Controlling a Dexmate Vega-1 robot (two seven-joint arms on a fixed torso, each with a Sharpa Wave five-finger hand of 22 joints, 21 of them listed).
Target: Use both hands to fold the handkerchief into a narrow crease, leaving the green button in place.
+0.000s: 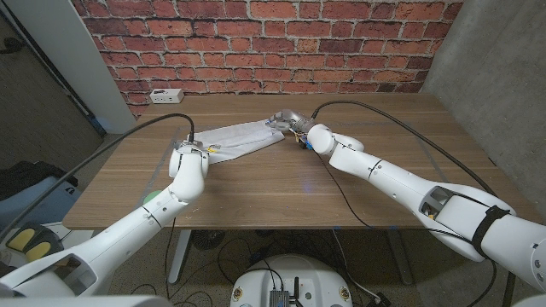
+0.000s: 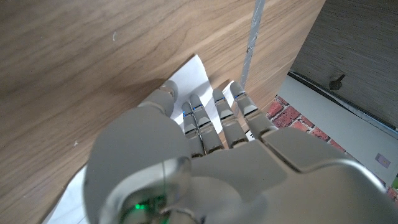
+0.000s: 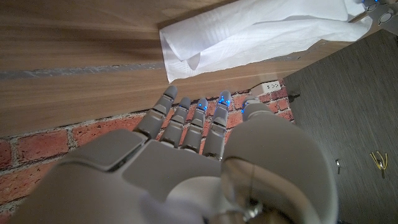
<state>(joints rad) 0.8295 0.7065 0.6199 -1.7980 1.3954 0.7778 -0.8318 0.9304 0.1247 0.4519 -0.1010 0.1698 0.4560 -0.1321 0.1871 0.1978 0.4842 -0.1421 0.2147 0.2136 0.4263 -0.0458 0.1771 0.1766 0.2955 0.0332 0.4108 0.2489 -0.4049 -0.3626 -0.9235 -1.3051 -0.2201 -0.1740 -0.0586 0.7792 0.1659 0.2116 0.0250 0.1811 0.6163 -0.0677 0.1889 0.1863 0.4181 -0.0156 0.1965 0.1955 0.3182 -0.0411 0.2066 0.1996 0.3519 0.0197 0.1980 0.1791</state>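
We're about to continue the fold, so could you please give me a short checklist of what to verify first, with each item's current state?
1. Handkerchief already gathered into a long, narrow band: ok.
2. Left hand at its end of the cloth, fingers over the fabric: ok.
3. Left hand actually gripping the cloth: cannot tell.
4. Right hand at the opposite end: ok; the right wrist view shows its fingers extended, short of the cloth, so no grip there: not ok.
5. Green button still in place: ok; the head view shows it on the table by the left forearm.

Your white handkerchief (image 1: pixel 241 137) lies folded into a long, narrow, rumpled band, running slantwise across the table (image 1: pixel 281 192) toward its far edge. You can make out the green button by the left forearm.
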